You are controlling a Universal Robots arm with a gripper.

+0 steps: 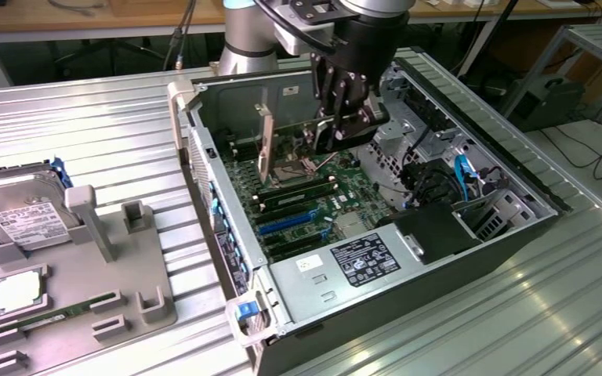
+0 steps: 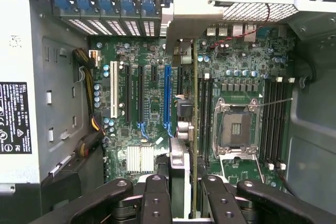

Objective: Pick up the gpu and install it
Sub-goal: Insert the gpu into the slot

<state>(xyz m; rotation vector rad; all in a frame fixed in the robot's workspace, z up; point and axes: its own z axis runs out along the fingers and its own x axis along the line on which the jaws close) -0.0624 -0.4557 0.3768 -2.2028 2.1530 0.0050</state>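
My gripper [image 1: 345,131] reaches down into the open computer case [image 1: 510,168] and is shut on the gpu [image 1: 297,138]. The gpu is a thin dark green card with a metal bracket at its end, toward the case's rear wall. It stands on edge just over the motherboard [image 1: 322,196]. In the wrist view the gpu [image 2: 195,124] appears edge-on, running away from between my fingers [image 2: 157,198]. It lies beside the long blue slot [image 2: 167,98] and the black slots, with the CPU socket [image 2: 236,127] on its other side. Whether its lower edge touches a slot is hidden.
A grey fixture tray [image 1: 123,274] lies at the exterior view's left, holding a hard drive [image 1: 24,215], a processor chip [image 1: 19,291] and a memory stick [image 1: 56,317]. Inside the case are the power supply [image 1: 364,262], blue cables [image 1: 463,172] and drive cages.
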